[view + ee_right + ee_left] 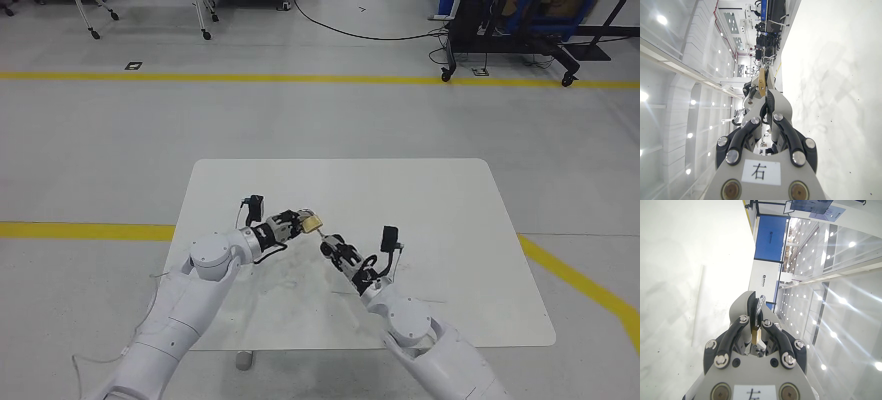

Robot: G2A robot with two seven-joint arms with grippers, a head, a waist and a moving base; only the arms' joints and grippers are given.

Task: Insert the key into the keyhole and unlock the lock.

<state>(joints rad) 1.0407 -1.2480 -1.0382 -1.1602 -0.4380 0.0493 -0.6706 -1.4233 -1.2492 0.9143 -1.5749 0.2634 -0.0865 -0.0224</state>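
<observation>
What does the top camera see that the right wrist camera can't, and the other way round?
Only the top view shows the whole white table and the left arm and right arm bent over it. Only the right wrist view shows the small keyhole in the brass lock. Both show the lock held by the left gripper, with the right gripper shut close in front of it.

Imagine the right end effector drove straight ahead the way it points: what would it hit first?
Most likely the brass padlock, held by the left end effector just ahead of the right end effector; the gap is hard to judge.
</observation>
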